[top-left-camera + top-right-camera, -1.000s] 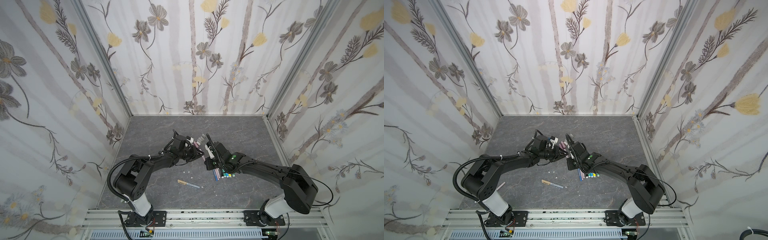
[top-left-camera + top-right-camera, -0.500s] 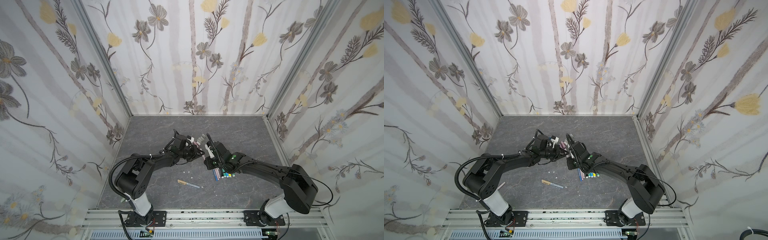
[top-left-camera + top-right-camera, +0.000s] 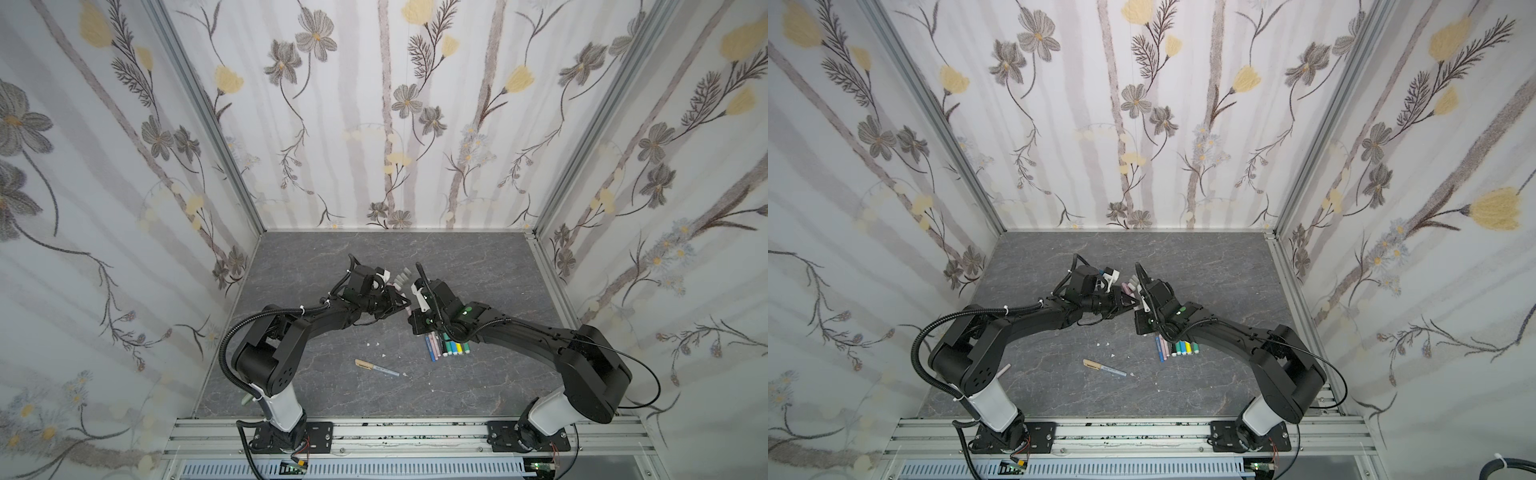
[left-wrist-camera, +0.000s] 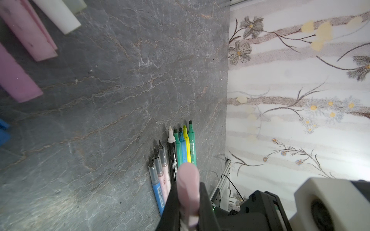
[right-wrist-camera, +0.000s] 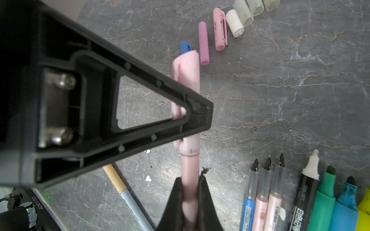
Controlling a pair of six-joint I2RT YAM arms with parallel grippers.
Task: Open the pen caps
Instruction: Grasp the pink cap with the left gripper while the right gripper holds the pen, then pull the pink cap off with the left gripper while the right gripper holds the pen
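eight lined-up pens, seven loose caps

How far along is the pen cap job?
Done: eight uncapped coloured pens lie in a row, loose plastic caps nearby. In hand: the right gripper holds a pale pink pen by the barrel; the left gripper clamps its pink cap, not yet off. Left: that cap, then the tan-capped grey-blue pen, apparently unopened.

The dark grey marbled tabletop carries a tight row of uncapped pens at four o'clock from its middle, a lone tan-ended pen at six, white crumbs near it, and loose pen caps at twelve, lying side by side: pink, purple, white, frosted.
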